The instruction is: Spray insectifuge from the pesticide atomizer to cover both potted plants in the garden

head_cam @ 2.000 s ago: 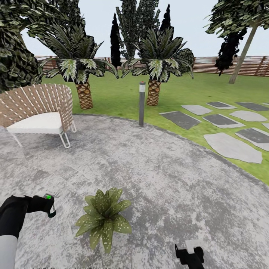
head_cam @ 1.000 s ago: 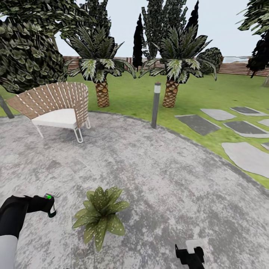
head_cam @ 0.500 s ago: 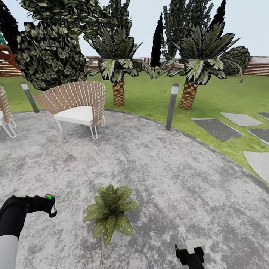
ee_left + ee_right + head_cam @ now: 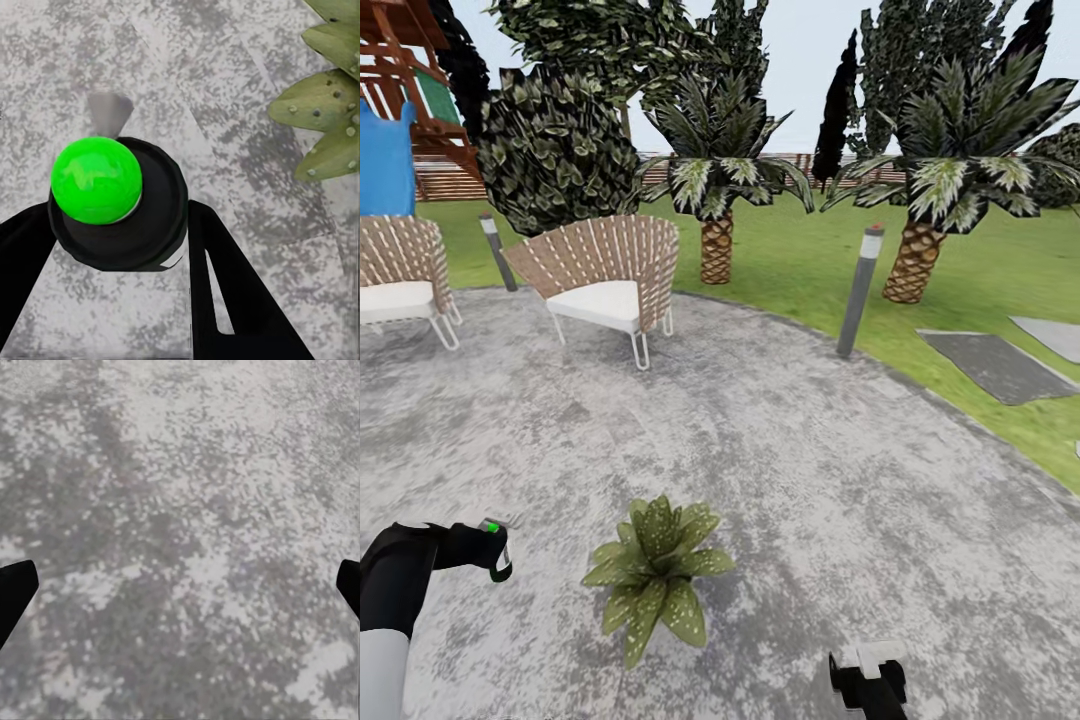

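Left hand [image 4: 500,562] clamped on pesticide atomizer [image 4: 112,199], its green-capped top toward the wrist camera, long axis roughly upright. Broad-leaved potted plant [image 4: 655,570] sits on patio [image 4: 810,480] just beside it, toward robot's right, nearer this arm. Right hand [image 4: 868,685] spread wide, empty

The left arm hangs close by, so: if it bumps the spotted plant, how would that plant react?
The plant has broad, spread leaves that would likely flex rather than snap. It sits low and wide, so it probably would not tip. On the flat patio it may slide. Its pot is hidden, so its weight is uncertain.
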You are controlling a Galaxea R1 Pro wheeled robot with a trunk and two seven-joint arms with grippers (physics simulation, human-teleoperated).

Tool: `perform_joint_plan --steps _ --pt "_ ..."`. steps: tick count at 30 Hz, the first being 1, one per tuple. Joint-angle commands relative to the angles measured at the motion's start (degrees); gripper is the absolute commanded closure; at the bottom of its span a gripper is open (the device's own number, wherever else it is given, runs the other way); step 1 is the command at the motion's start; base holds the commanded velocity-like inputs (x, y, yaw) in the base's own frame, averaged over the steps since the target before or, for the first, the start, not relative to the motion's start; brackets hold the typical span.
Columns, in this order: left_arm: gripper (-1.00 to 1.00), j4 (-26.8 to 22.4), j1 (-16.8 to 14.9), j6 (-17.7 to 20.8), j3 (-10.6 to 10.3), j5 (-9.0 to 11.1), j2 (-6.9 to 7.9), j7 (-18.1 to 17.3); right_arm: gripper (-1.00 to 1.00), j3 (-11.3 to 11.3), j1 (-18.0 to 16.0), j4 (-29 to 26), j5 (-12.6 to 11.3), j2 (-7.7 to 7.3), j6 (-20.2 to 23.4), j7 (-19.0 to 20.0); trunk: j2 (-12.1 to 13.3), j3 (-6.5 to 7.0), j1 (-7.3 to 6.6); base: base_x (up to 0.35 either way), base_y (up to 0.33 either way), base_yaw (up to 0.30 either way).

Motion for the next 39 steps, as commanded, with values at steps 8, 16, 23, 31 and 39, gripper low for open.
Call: perform_joint_plan --steps 8,16,23,31,39 --pt "1.00 -0.1 -0.1 0.3 0.1 -0.3 -0.09 -0.4 -1.00 0.5 0.0 0.0 0.0 -0.03 -0.1 -0.4 0.0 -0.05 0.00 0.044 -0.271 0.278" --pt "1.00 -0.1 -0.1 0.3 0.1 -0.3 -0.10 -0.4 -1.00 0.5 0.0 0.0 0.0 -0.03 0.0 -0.4 0.0 -0.05 0.00 0.001 -0.275 0.278" --pt "1.00 -0.1 -0.1 0.3 0.0 -0.2 -0.13 -0.4 -1.00 0.5 0.0 0.0 0.1 -0.03 0.0 -0.4 0.0 -0.05 0.00 0.000 -0.275 0.279" --pt "1.00 -0.1 -0.1 0.3 -0.3 -0.2 -0.23 -0.4 -1.00 0.5 0.0 0.0 0.1 -0.03 0.0 -0.4 0.0 -0.05 0.00 0.000 -0.275 0.279" --pt "1.00 -0.1 -0.1 0.4 -0.2 -0.2 -0.26 -0.4 -1.00 0.5 0.0 0.0 0.1 -0.11 -0.1 -0.5 0.0 -0.05 0.00 0.000 -0.244 0.143"
